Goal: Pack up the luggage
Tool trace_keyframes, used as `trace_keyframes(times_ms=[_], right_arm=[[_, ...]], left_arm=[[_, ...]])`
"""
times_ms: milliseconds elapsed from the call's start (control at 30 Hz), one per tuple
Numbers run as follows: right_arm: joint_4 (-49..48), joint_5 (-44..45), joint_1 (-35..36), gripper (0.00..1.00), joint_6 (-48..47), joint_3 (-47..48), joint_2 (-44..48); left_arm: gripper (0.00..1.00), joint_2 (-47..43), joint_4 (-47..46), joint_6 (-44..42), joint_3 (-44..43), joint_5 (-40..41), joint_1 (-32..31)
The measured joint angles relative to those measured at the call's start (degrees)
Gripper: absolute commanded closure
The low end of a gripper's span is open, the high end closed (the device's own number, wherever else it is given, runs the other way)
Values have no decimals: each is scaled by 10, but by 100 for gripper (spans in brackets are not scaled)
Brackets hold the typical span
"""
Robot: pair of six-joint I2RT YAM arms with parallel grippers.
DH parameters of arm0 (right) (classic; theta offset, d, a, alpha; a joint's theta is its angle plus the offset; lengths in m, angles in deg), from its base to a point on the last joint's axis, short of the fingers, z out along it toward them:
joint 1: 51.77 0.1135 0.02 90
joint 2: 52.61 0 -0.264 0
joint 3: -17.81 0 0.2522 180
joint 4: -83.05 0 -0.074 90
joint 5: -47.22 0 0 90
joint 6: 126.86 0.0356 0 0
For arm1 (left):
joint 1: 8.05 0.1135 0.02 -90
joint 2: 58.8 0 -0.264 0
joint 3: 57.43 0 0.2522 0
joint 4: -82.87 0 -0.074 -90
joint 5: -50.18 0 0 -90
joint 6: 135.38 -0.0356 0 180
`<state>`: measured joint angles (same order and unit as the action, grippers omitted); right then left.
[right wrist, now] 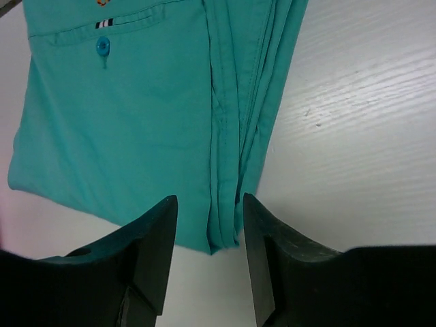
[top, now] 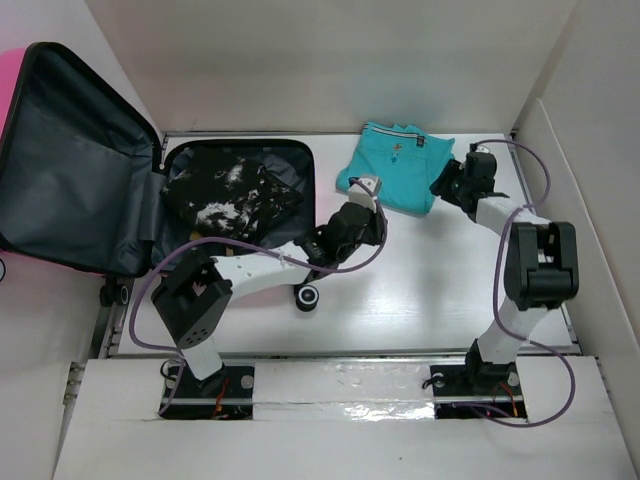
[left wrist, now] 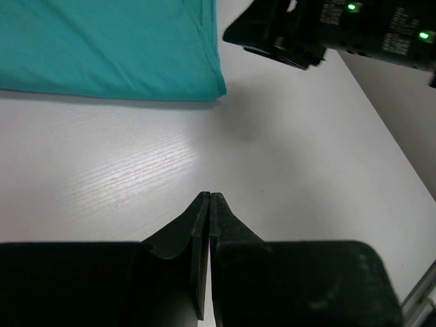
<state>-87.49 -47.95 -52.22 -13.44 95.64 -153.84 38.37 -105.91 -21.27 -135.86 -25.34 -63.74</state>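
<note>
Only overhead, open luggage (top: 70,150), wrist-view, maybe shorts (right wrist: 136,122).

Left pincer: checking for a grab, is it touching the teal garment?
Apart. The left wrist view shows the left pincer shut and empty, with bare table between its tips and the teal garment.

Folded teal garment (right wrist: 136,122) fills upper left, stacked fold edges along its right side. Teal button (right wrist: 103,46) under pocket (right wrist: 102,28) near garment's top. White table (right wrist: 354,122) right of garment. Right gripper (right wrist: 207,211) – jaws apart – garment's near corner shows in gap.
</note>
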Motion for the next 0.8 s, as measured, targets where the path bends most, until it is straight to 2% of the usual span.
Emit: trace_keyframes(times_ms=[67, 200, 267, 300, 367, 400, 433, 467, 567, 800], right_arm=[[-7, -23, -7, 51, 20, 23, -43], [-9, -47, -7, 44, 52, 35, -94], [-10, -56, -2, 46, 68, 37, -110], [-14, -61, 0, 61, 75, 37, -117], [-30, -70, 3, 83, 90, 36, -122], [-39, -73, 4, 94, 99, 33, -122], [-48, -73, 5, 99, 106, 27, -120], [-58, -73, 7, 100, 113, 19, -117], [-102, -73, 12, 100, 132, -31, -96], [-217, -71, 32, 99, 177, -266, 48]], left_arm=[[100, -1, -29, 3, 21, -22, 3], [100, -8, -64, 1, 70, -48, 9], [100, -15, -70, -3, 88, -58, 14], [100, -16, -71, -5, 89, -64, 19], [98, -17, -85, -8, 89, -80, 30], [91, -18, -90, -7, 89, -87, 37], [81, -18, -94, -7, 89, -92, 43], [58, -18, -95, -7, 89, -97, 47], [37, -15, -89, 5, 85, -98, 60], [40, 55, -40, 38, 18, -61, 61]])
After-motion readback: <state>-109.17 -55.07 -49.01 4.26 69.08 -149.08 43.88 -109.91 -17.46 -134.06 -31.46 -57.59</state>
